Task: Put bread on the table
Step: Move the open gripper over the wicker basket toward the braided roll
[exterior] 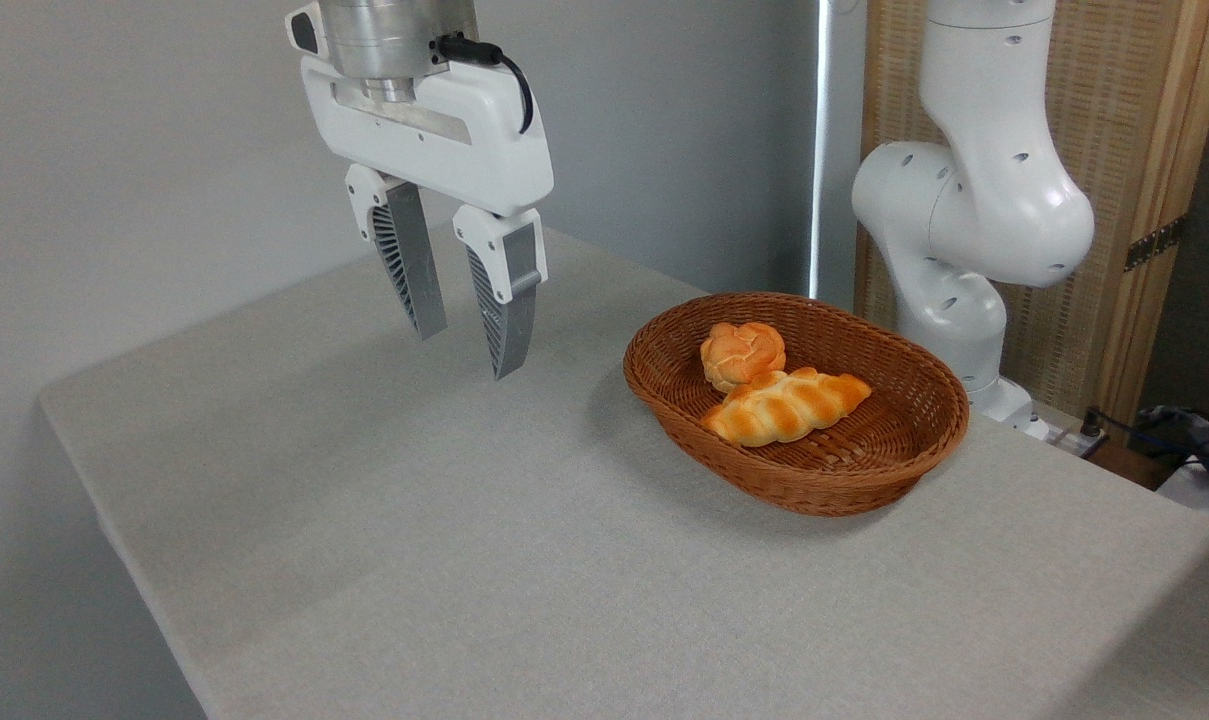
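Currently, step in hand: reaching for the loaf, none of the lift yet done.

Item 1, bread (786,405): long braided loaf, golden-orange, pointed ends. It lies inside the wicker basket (844,480), on its floor, slanting from near-left to far-right. A small knotted bun (742,354) sits just behind it on the far-left side, touching or nearly so.

Item 2, gripper (469,350): hangs above the table (414,560), well to the left of the basket and clear of the cloth. Fingers (509,310) point downward, parted by their full gap, released; nothing is held and nothing touched.

Item 3, handling advice, as judgement:
- Travel right and come over the basket rim from above, not through its side.
- Turn the wrist so the jaws close across the loaf's narrow width, near its middle.
- The present gap is wider than the loaf; keep the jaws fully open while descending.
- Keep the far finger away from the bun, which could be nudged or pinched along.
- Squeeze gently; the loaf appears soft.
- Lift straight up, then set down on bare cloth to the left.
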